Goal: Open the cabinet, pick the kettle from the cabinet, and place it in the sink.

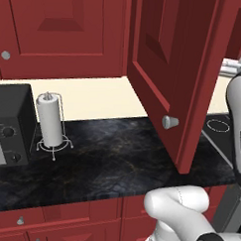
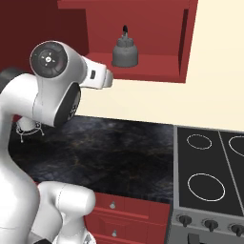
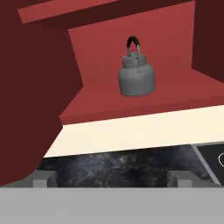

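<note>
Open wall cabinet (image 1: 174, 70) with its door swung out over the dark marble counter (image 1: 116, 157); the round silver knob (image 1: 169, 121) faces the left base camera. Inside, on the bottom shelf (image 3: 144, 103), stands the kettle (image 3: 136, 76), upright and alone, set back from the shelf's front edge. In the right base view the same kettle (image 2: 125, 52) sits above and beyond the arm's white wrist. The gripper (image 3: 113, 178) is released, its 2 finger tips (image 3: 40, 178) spread wide at the bottom of the hand view, holding nothing and well short of the kettle, below the level of the shelf.

Handling, as judged: the kettle is a squat grey metal body, rigid and not fragile, probably light if empty, with a smooth rounded wall that could slip between flat pads. Its arched top handle (image 3: 133, 43), dark at the crown, is the narrowest and most secure place to close on; the body looks nearly as wide as the spread jaws, so a side grasp would leave little margin. The spout cannot be made out from here.

Other items: a paper towel roll (image 1: 50, 119) on a wire stand and a black microwave (image 1: 10, 122) on the counter at left, and an electric cooktop (image 2: 209, 171) at right.
</note>
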